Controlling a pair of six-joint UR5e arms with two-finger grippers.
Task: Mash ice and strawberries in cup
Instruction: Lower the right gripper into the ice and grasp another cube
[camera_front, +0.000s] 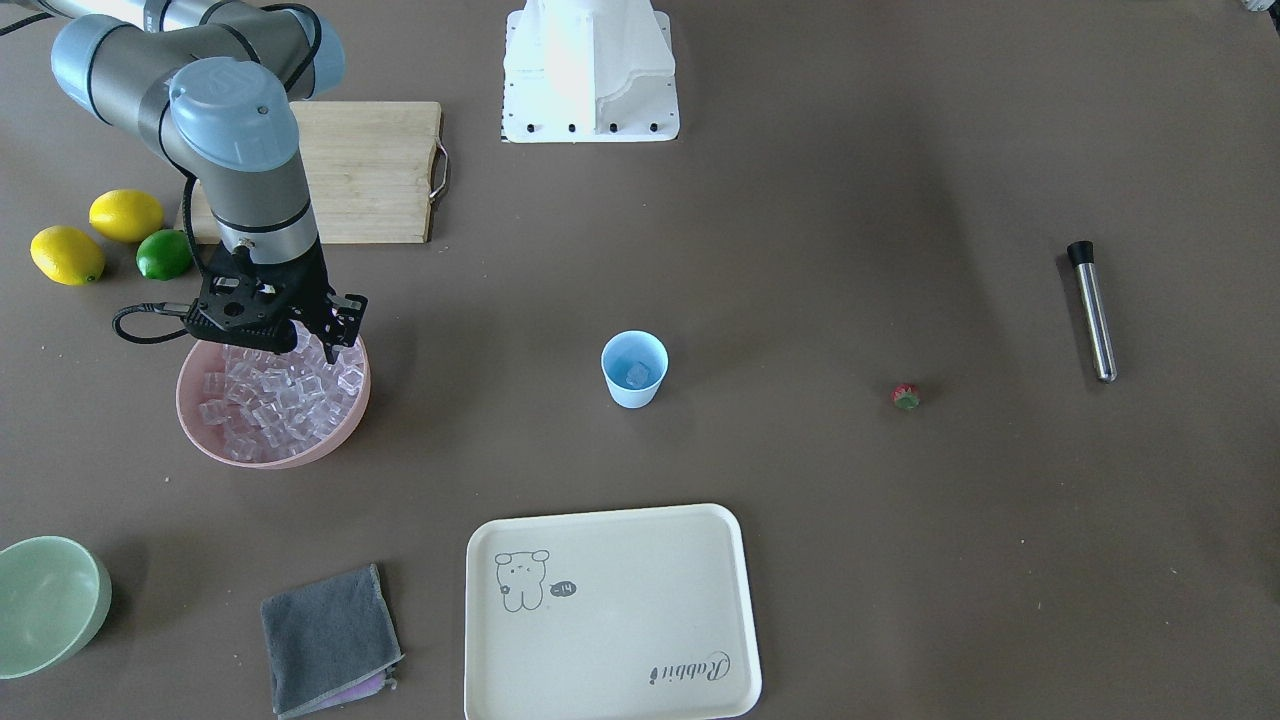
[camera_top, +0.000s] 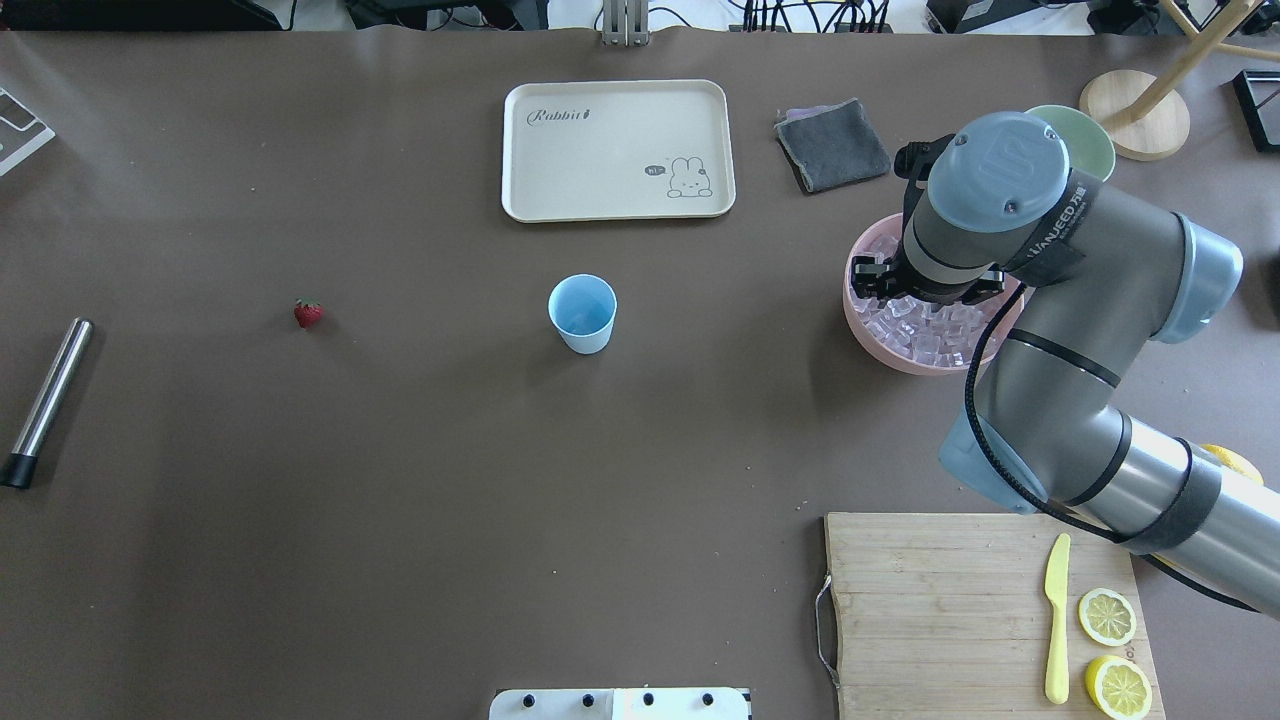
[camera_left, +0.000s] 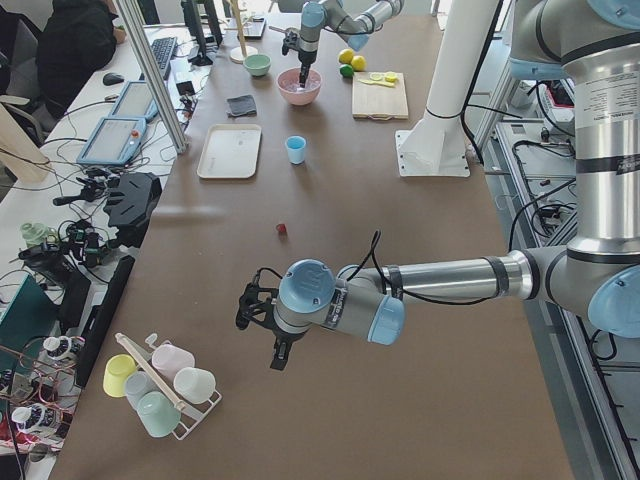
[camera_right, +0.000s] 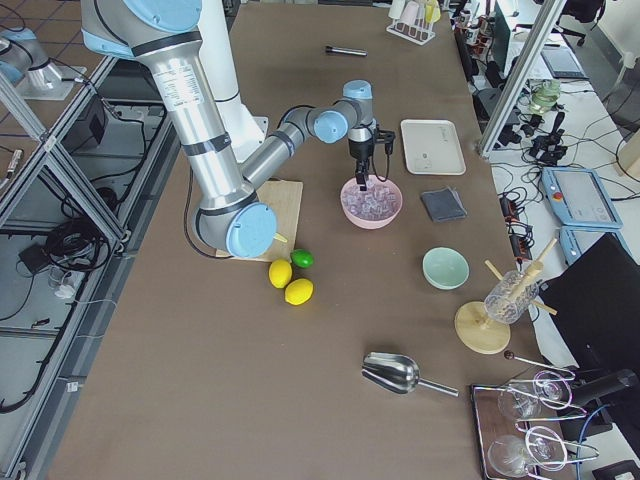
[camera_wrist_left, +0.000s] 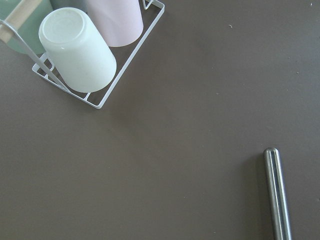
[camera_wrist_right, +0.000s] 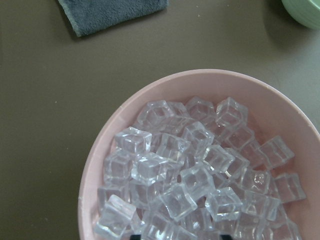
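The light-blue cup (camera_front: 634, 368) stands upright at mid-table with one ice cube (camera_front: 638, 375) inside it. A pile of ice (camera_wrist_right: 195, 175) fills the pink bowl (camera_wrist_right: 100, 165). My right gripper (camera_front: 318, 340) hangs just above that ice, and its fingers look apart and empty. One strawberry (camera_front: 906, 397) lies alone on the mat, well away from the cup. My left gripper (camera_left: 279, 357) hovers low over the table's far end near a steel muddler (camera_wrist_left: 278, 195); it is wide open.
A cream tray (camera_front: 610, 610), a grey cloth (camera_front: 328, 638) and a pale green bowl (camera_front: 45, 600) lie on the operators' side. Behind the pink bowl are a cutting board (camera_front: 370, 170), two lemons (camera_front: 125, 215) and a lime (camera_front: 164, 254). A cup rack (camera_wrist_left: 80, 50) stands by the left arm.
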